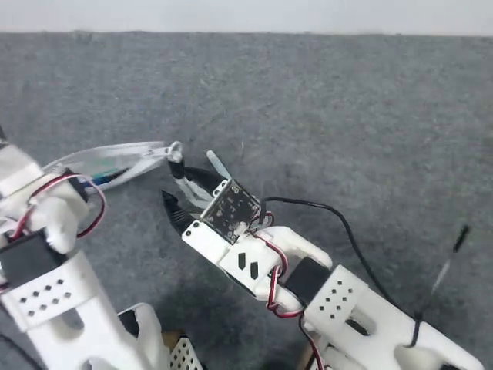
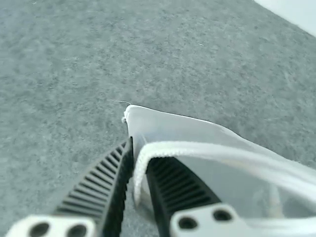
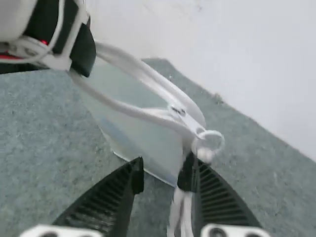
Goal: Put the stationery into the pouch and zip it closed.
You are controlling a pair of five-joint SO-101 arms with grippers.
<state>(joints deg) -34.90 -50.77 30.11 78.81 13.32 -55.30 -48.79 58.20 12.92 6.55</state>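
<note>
Clear pouch — in left end effector

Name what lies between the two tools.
The clear pouch spans between them in the high view, left tool clamping one end, zipper pull by the open right tool.

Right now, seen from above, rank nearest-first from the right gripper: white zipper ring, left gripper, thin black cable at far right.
From the right gripper:
1. White zipper ring, at its fingertip.
2. Left gripper, leftward, clamping the clear plastic pouch.
3. Thin black cable, far right.
</note>
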